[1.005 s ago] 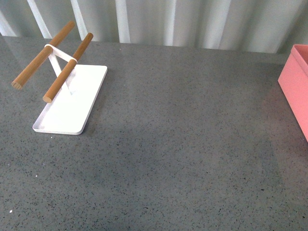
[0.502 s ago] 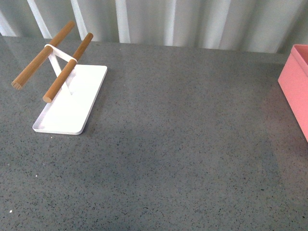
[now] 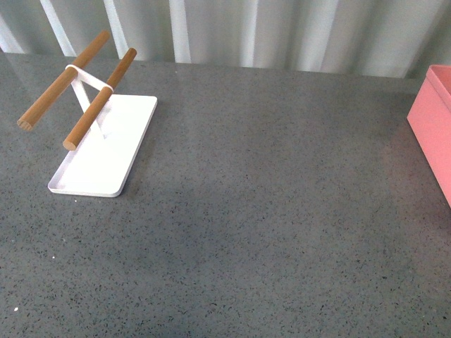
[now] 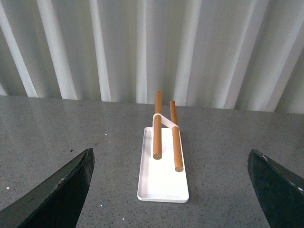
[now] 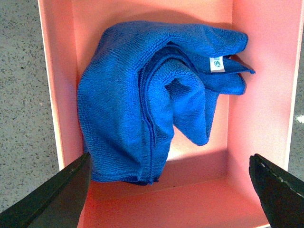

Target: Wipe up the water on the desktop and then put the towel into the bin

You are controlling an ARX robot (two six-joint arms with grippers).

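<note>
From the front, my surface [image 3: 268, 211] looks dry, with the white tray [image 3: 106, 151] at far left and the bin [image 3: 431, 130] at the right edge; neither arm shows here, nor the towel.

The left wrist view shows my left end effector [image 4: 171, 190] spread wide and empty, facing the tray from a distance.

Only the right wrist view looks into the bin: the towel [image 5: 152, 99] lies crumpled on its floor, my right end effector [image 5: 171, 190] wide open above it, holding nothing. I judge the drop done; to finish well I should lift straight up, clear of the walls.
</note>
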